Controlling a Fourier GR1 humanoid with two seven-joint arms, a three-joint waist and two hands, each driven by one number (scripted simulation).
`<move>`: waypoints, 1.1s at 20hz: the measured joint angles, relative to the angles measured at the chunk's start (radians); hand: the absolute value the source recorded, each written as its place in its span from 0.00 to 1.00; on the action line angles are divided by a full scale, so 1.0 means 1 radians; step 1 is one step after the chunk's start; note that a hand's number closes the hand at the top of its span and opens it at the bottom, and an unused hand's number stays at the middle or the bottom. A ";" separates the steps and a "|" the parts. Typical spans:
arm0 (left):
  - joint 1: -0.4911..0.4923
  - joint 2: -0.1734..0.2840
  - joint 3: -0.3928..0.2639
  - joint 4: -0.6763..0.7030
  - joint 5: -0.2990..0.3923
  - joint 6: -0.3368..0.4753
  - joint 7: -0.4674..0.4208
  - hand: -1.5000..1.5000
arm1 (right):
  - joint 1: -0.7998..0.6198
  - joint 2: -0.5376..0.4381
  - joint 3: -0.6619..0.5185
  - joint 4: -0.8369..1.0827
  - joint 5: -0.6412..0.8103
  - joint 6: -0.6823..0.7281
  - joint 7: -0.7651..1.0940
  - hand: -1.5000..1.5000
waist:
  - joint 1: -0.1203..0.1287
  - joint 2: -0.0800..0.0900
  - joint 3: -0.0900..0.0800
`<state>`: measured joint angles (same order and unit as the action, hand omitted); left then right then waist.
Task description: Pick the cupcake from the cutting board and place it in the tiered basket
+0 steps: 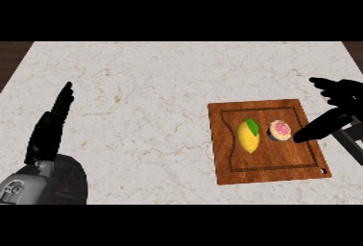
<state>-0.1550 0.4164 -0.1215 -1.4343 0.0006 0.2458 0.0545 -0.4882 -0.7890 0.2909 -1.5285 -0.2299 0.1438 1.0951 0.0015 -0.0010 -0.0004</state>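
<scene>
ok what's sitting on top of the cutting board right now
On the cutting board lie a cupcake and a yellow mango, apart. The right hand covers part of the board's right edge, hiding what is beneath.

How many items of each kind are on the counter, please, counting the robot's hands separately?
Cutting board: 1
Cupcake, on the board: 1
Yellow mango with a green leaf, on the board: 1
Hands: 2, left hand and right hand
Total: 5
</scene>
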 measured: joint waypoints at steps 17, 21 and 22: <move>-0.002 -0.034 0.053 0.003 -0.035 -0.045 0.003 0.50 | 0.015 0.069 0.034 -0.001 0.150 0.017 0.009 0.00 | 0.000 0.001 0.000; -0.021 -0.036 0.067 0.007 -0.041 -0.059 0.020 0.50 | 0.039 0.090 0.033 0.013 0.167 0.023 0.004 0.00 | 0.000 0.001 0.000; -0.021 -0.038 0.074 0.017 -0.039 -0.065 0.010 0.50 | 0.041 0.100 0.035 0.013 0.177 0.022 0.006 0.00 | 0.000 0.001 0.000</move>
<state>-0.1762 0.3786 -0.0478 -1.4170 -0.0385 0.1808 0.0647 -0.4474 -0.6892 0.3262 -1.5152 -0.0530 0.1657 1.1009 0.0012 -0.0005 -0.0004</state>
